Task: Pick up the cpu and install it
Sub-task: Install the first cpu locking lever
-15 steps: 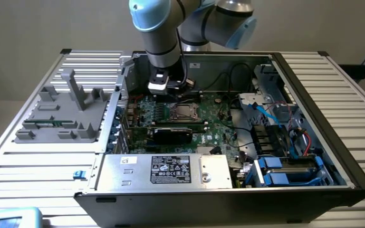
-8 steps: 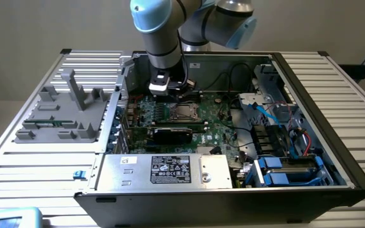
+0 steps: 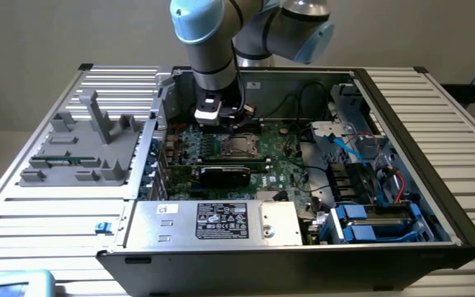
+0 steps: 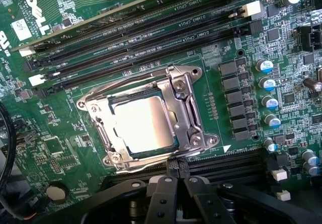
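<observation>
The cpu [image 4: 144, 124], a flat silvery square with a thin green rim, lies inside the metal socket frame [image 4: 186, 108] on the green motherboard [image 4: 65, 148]. In the exterior view the socket [image 3: 239, 146] sits mid-board inside the open computer case. My gripper [image 4: 179, 181] hovers just above the board beside the socket, its black fingers [image 4: 163, 196] pressed together with nothing between them. The exterior view has the gripper [image 3: 234, 125] hanging from the arm, just behind the socket.
Black memory slots [image 4: 141, 38] run beside the socket, with capacitors [image 4: 266, 83] on its other side. A grey tray [image 3: 77, 154] holding a thin green stick stands to the exterior view's left of the case. Cables and blue drive bays [image 3: 370, 216] fill the case's right part.
</observation>
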